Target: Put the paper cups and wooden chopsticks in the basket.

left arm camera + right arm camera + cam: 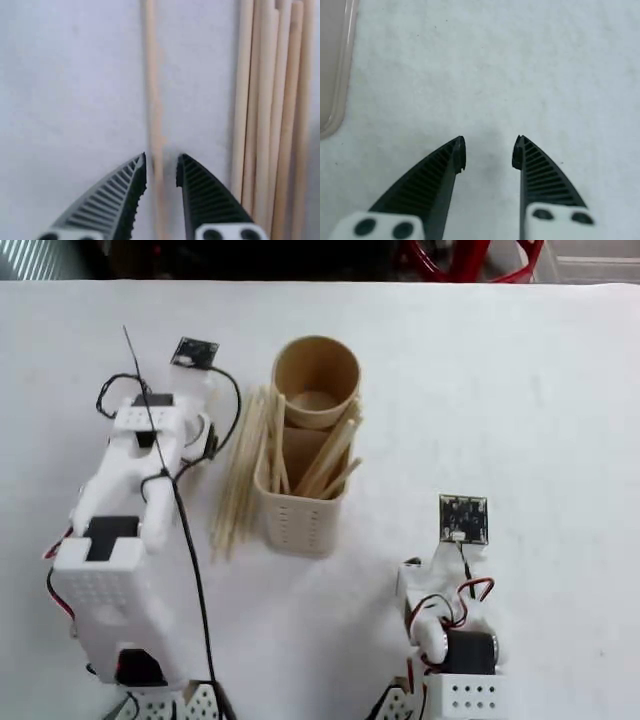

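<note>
One paper cup (317,380) sits at the 12 o'clock end of the basket (300,525), with its open mouth turned up toward the high camera. The basket stands near the middle of the white table (520,390). Several wooden chopsticks (325,455) are already inside it and lean against its walls in front of the cup. A bundle of loose chopsticks (238,480) lies on the table just beside the basket, at its 9 o'clock side, almost parallel to the basket wall. At 9 o'clock from this bundle is the left arm (120,500). In its wrist view, the left gripper (161,165) has its jaws only a little apart, and a single chopstick (152,90) runs between the tips. A thin gap shows at one side of the stick, so the jaws are around it but I cannot tell that they press it. The bundle (272,100) lies near this single stick. The right arm (450,640) is at about 4 o'clock from the basket, well apart from it. The right gripper (489,147) is clearly spread, has hold of nothing, and points at bare table.
</note>
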You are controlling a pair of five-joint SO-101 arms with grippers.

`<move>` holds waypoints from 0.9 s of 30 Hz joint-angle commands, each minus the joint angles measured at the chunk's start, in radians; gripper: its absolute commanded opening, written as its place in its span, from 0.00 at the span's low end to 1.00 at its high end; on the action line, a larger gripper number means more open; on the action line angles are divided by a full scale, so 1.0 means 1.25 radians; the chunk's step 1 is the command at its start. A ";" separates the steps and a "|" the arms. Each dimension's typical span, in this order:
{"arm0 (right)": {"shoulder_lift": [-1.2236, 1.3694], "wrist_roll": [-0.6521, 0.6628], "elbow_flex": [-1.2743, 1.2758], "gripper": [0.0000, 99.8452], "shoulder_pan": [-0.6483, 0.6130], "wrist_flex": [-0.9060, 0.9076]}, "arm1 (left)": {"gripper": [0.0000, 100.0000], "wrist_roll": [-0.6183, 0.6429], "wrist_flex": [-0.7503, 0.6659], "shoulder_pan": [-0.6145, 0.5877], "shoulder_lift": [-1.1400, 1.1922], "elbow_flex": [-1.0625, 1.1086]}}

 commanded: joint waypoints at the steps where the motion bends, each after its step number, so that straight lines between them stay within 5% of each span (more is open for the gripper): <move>1: -0.007 0.006 0.007 0.16 -0.003 0.006 | 0.11 0.015 0.095 -0.004 0.053 -0.130; 8: -0.007 0.006 0.007 0.16 -0.003 0.006 | 0.02 0.014 0.250 -0.004 0.195 -0.341; 18: -0.007 0.006 0.007 0.16 -0.003 0.006 | 0.02 0.018 0.265 -0.023 0.208 -0.360; 27: -0.007 0.006 0.007 0.16 -0.003 0.006 | 0.02 0.020 0.298 -0.095 -0.009 -0.293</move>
